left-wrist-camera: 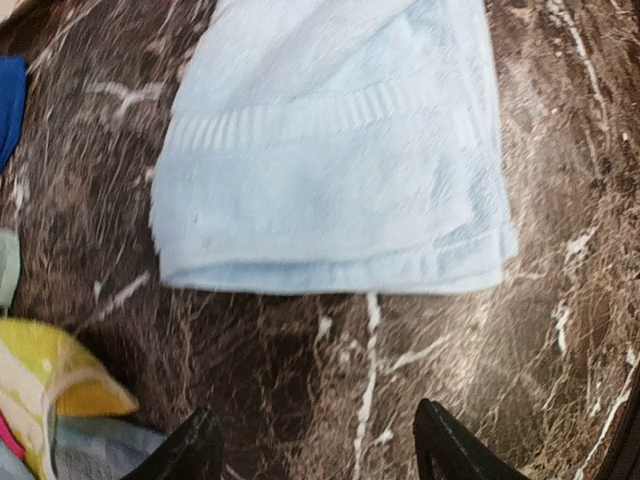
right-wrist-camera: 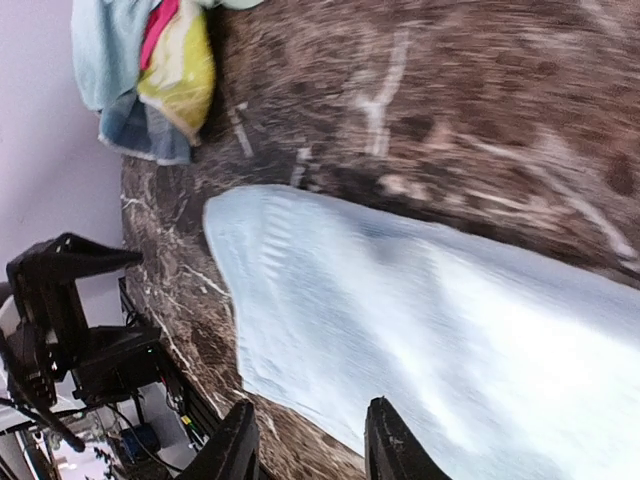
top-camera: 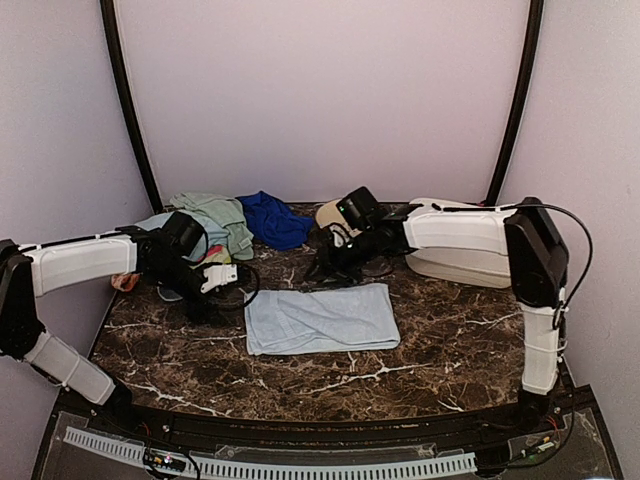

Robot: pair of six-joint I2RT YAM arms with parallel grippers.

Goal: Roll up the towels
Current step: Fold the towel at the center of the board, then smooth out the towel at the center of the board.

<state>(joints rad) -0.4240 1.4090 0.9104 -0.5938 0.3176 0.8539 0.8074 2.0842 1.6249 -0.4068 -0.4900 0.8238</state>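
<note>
towel laid flat, roll not yet begun

light blue towel (top-camera: 320,318) lies folded in a flat rectangle on the marble table (top-camera: 450,340), with no turn of a roll at either end. my judgement: the step in hand is lining up on this one towel to begin rolling it.

the left gripper (left-wrist-camera: 320,455) hangs just off the towel's short end, which lies straight ahead of its fingertips with bare marble between. its jaws stand wide and hold nothing. to this hand's outer side sits the heap of other towels: a yellow one (left-wrist-camera: 50,370), a pale green one (top-camera: 215,215) and, further back, a royal blue one (top-camera: 275,220).

the right gripper (right-wrist-camera: 312,450) hovers at the towel's long far edge, the cloth spreading out below and ahead of its fingertips. its jaws are parted by a narrower gap and nothing is between them. behind this arm stands the white tub (top-camera: 455,265).

the next move likely calls for one hand to come down on a short end, pinch or tuck its edge, and turn it over onto the cloth, while the other steadies the towel so it does not slide on the smooth marble.
</note>
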